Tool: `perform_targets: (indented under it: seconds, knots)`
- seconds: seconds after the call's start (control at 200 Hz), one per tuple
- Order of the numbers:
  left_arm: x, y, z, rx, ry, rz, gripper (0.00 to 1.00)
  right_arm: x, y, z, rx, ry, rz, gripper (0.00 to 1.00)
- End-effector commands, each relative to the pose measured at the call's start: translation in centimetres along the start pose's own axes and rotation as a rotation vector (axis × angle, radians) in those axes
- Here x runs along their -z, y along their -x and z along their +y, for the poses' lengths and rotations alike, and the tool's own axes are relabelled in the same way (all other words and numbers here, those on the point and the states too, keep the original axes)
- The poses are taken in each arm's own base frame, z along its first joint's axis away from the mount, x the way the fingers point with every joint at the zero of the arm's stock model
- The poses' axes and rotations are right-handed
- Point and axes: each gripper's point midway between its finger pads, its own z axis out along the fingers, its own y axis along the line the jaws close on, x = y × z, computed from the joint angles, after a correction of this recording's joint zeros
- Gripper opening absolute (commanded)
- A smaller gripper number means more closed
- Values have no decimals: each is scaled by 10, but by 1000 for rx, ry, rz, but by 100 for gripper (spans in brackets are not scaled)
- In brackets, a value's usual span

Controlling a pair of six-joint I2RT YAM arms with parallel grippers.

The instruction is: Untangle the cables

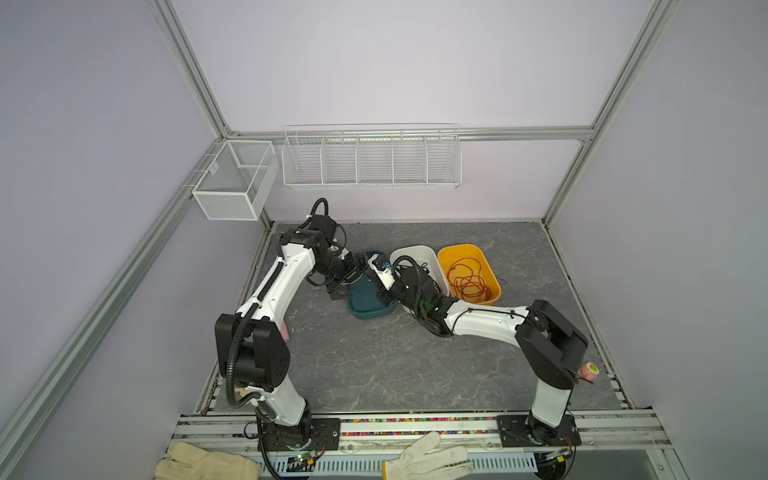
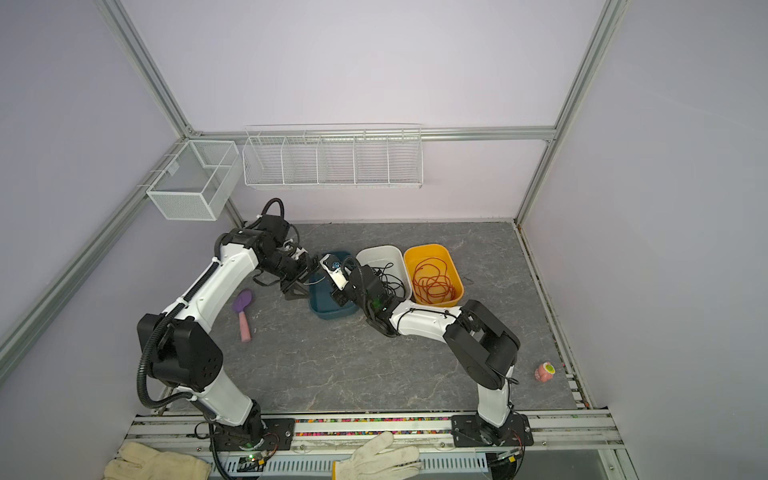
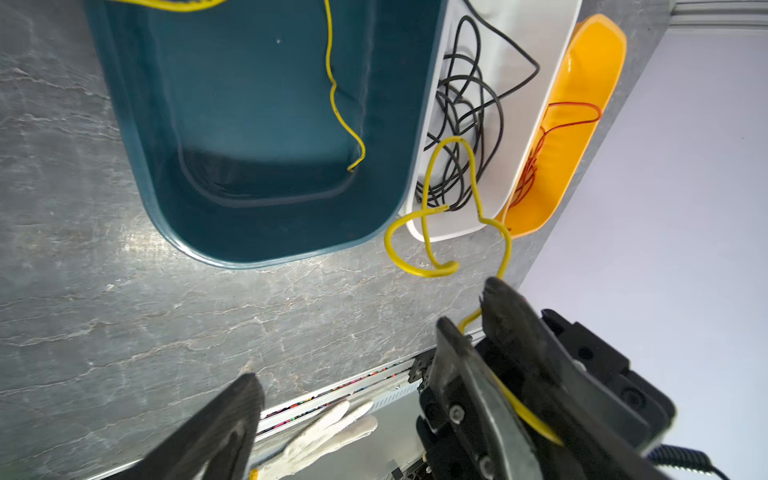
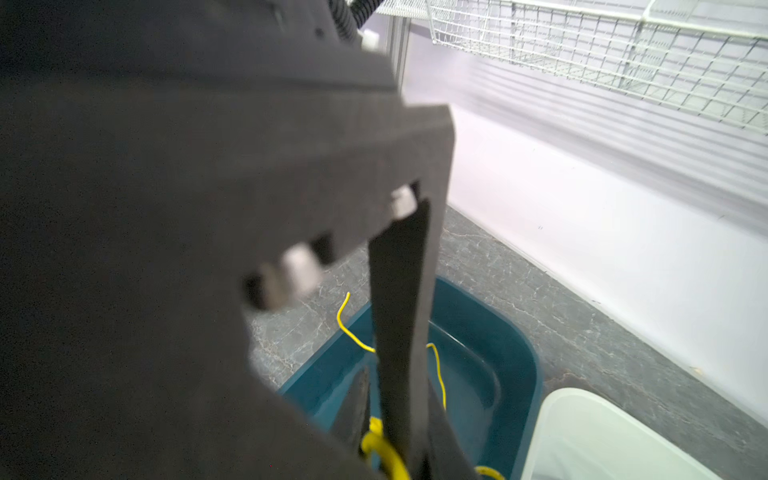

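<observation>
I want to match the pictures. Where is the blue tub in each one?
Top view: blue tub mid-table, leftmost tub.
Top view: same spot.
Left wrist: large, yellow wire near its corner.
Right wrist: behind the dark robot part, here.
Shared landmark: white tub beside it.

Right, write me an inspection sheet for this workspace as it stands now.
Surface: grey marbled table, no spills seen.
Job's things: red cable in yellow bin; black cable in white bin; yellow cable partly in blue bin.
Clutter: brush and small pink toy on table; gloves at front edge.
End effectors: left end effector open; right end effector shut on yellow cable.
Cables: yellow one hangs in loops from that grip; contact with black one, cannot tell.
Surroundings: wire rack and mesh basket on walls, nothing seen inside.
</observation>
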Motion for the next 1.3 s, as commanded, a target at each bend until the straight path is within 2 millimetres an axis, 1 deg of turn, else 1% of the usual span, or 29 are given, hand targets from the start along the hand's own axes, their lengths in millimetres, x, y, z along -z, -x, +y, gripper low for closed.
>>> perform_targets:
  seconds: [0.0, 0.135, 0.19, 0.235, 0.32, 0.365, 0.49, 0.59, 0.62, 0.72, 0.76, 0.915, 0.979, 1.079, 1.169, 1.239, 1.299]
  knots:
    - [21, -7, -67, -144, -251, -16, 99, 0, -48, 61, 71, 185, 129, 16]
    - [23, -10, -65, -146, -251, -17, 99, 3, -38, 58, 58, 178, 95, 30]
    - [25, -12, -66, -150, -251, -17, 99, 4, -38, 56, 57, 175, 95, 35]
    - [27, -13, -65, -156, -244, -21, 99, 5, -39, 53, 57, 168, 96, 42]
    - [30, -14, -64, -160, -234, -25, 99, 8, -40, 49, 51, 164, 96, 43]
    - [31, -14, -62, -161, -224, -26, 99, 8, -42, 45, 52, 150, 99, 40]
    - [32, -13, -61, -157, -221, -29, 99, 9, -43, 41, 41, 149, 92, 21]
    - [33, -13, -65, -147, -249, -29, 99, 8, -43, 44, 42, 162, 92, 11]
    - [34, -13, -67, -147, -258, -30, 99, 7, -44, 46, 47, 170, 101, 10]
    - [50, -10, -74, -149, -285, -62, 99, 4, -53, 51, 73, 191, 140, 7]
    - [55, -10, -78, -143, -307, -73, 99, 1, -59, 51, 85, 190, 165, 7]
    - [67, -16, -93, -143, -390, -75, 99, -6, -77, 54, 112, 206, 236, 7]
    - [78, -15, -95, -139, -413, -110, 99, -8, -86, 53, 123, 201, 273, 7]
    - [96, -14, -105, -128, -500, -131, 99, -9, -100, 54, 129, 205, 317, 7]
    - [109, -12, -111, -121, -558, -159, 99, -7, -112, 47, 123, 185, 351, 6]
    - [119, -13, -119, -106, -644, -166, 99, -5, -115, 42, 108, 175, 354, 7]
    - [132, -14, -129, -101, -719, -187, 99, -5, -116, 39, 94, 172, 359, 7]
